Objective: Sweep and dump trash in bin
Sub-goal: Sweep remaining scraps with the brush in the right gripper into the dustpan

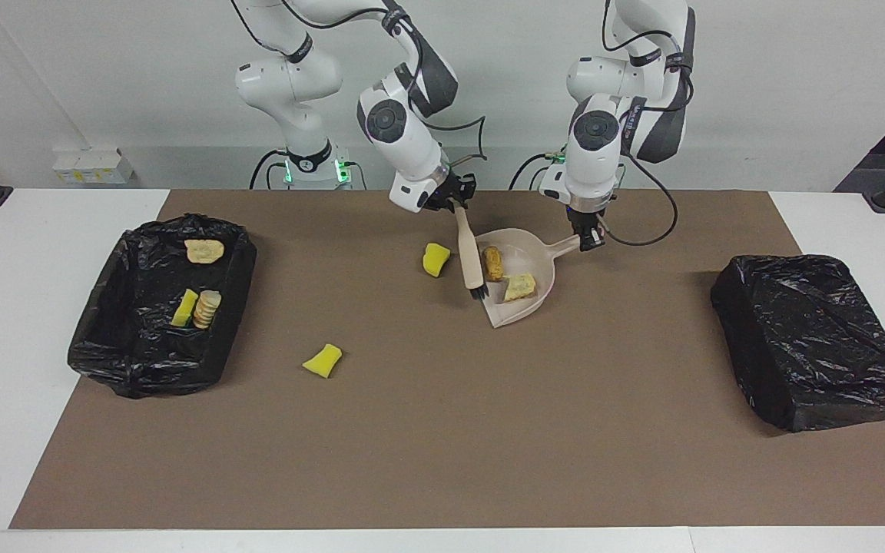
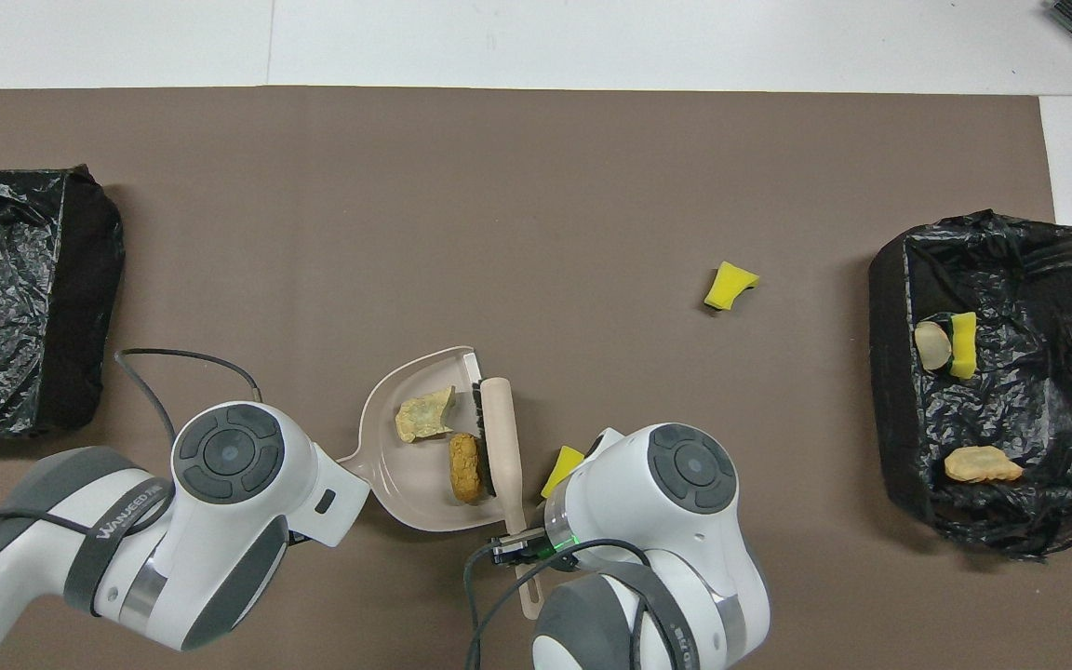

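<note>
Beside the dustpan (image 1: 521, 278), toward the right arm's end of the worktop (image 1: 442, 430), one yellow sponge chunk (image 1: 435, 259) lies just outside the rim; another sponge chunk (image 1: 323, 360) sits well apart, nearer the open bin (image 1: 108, 361). Inside the dustpan rest a bread piece (image 1: 494, 263) and a paper wad (image 1: 520, 287). The right end effector (image 1: 454, 204) is clamped on the brush (image 1: 470, 259) handle, bristles at the dustpan's mouth; the left end effector (image 1: 588, 241) is closed on the dustpan handle. These scraps look light and soft, likely to roll or bounce, so pushing low with the bristles suits better than pinching.
</note>
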`<move>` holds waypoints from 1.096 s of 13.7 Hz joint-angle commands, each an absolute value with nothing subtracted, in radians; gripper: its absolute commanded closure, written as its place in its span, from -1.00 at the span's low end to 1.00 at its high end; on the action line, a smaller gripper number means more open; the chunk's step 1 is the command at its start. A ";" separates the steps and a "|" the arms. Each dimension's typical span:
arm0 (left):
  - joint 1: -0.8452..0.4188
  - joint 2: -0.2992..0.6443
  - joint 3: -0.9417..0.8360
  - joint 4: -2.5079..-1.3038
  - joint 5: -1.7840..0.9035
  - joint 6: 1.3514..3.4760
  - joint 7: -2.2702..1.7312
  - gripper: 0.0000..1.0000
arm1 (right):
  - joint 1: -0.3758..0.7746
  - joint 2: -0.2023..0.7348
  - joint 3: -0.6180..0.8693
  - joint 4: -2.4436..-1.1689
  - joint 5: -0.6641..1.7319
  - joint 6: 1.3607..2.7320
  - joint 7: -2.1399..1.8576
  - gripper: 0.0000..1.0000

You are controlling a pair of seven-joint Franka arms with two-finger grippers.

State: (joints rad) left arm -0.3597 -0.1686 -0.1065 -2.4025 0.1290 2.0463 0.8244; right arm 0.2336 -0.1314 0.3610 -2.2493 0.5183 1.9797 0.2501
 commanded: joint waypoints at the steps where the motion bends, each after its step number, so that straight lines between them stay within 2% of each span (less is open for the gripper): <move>1: -0.357 -0.170 -0.104 -2.410 0.114 2.069 0.862 1.00 | 0.199 -0.236 0.374 -2.295 0.309 1.864 0.415 1.00; 3: -0.356 -0.169 -0.104 -2.408 0.114 2.078 0.902 1.00 | 0.202 -0.305 0.374 -2.376 0.296 1.784 0.443 1.00; 5: -0.356 -0.169 -0.104 -2.407 0.114 2.079 0.908 1.00 | 0.196 -0.298 0.376 -2.475 0.299 1.808 0.459 1.00; 8: -0.356 -0.169 -0.104 -2.408 0.114 2.079 0.934 1.00 | 0.218 -0.227 0.382 -2.496 0.327 1.940 0.474 1.00; 10: -0.356 -0.169 -0.104 -2.407 0.114 2.079 0.954 1.00 | 0.253 -0.199 0.382 -2.493 0.456 2.055 0.425 1.00; 15: -0.356 -0.160 -0.104 -2.401 0.114 2.083 0.953 1.00 | 0.301 -0.175 0.383 -2.490 0.775 2.242 0.281 1.00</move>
